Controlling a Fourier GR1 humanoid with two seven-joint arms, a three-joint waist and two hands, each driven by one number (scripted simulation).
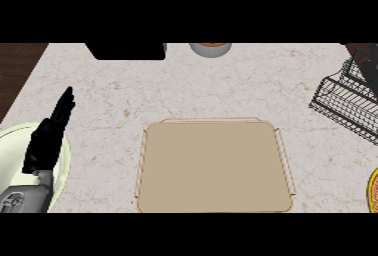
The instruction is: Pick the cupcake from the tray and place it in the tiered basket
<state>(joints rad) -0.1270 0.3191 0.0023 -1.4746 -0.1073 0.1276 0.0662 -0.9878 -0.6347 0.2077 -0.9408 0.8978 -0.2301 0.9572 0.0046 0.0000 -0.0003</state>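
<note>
The tan tray [212,167] lies at the counter's middle front, and nothing shows on its surface. No cupcake is plainly in view. The black wire tiered basket [347,102] stands at the right edge, partly cut off by the view. My left hand [48,140] is at the far left with its fingers straight and pointing away from me, holding nothing. It rests over a pale yellow plate [65,165]. My right hand partly shows at the upper right edge, by the basket.
A small round grey thing with an orange-brown top [210,49] sits at the counter's back edge; I cannot tell what it is. A black block [125,51] stands to its left. An orange-yellow rim [373,191] shows at the right edge.
</note>
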